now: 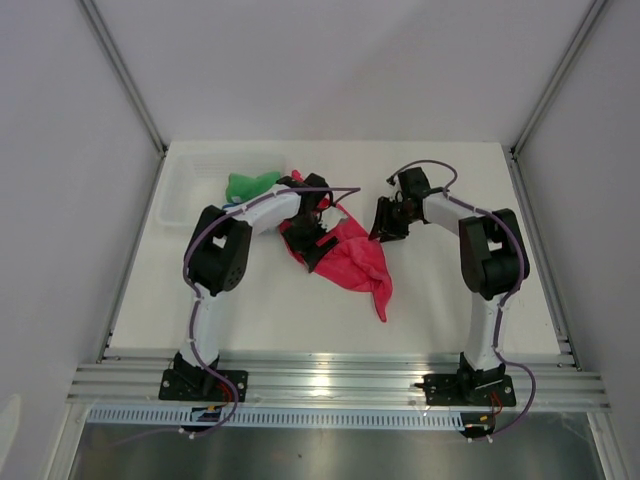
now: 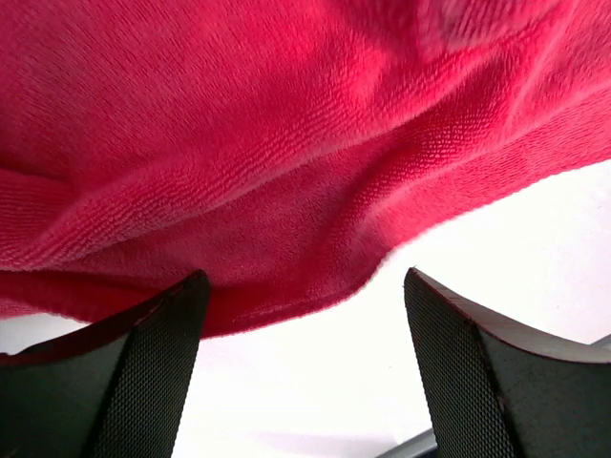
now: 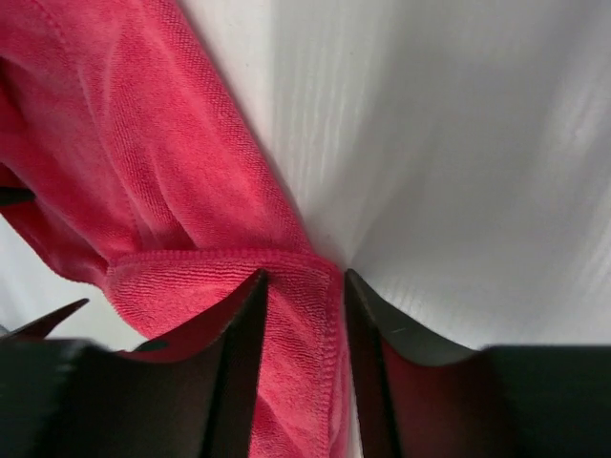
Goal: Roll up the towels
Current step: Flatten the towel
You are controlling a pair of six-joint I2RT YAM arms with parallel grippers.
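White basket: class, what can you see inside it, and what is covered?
Only the green towel and a bit of something blue beside it show, bunched at the right end of the basket. The left arm crosses its near right corner, so whatever lies there is hidden.

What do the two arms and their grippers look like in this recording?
The left arm and right arm: white links, bulky black joints, thin purple cables looping alongside, black base plates. The left gripper and right gripper: black, with flat tapered fingers faced in fine mesh-textured pads.
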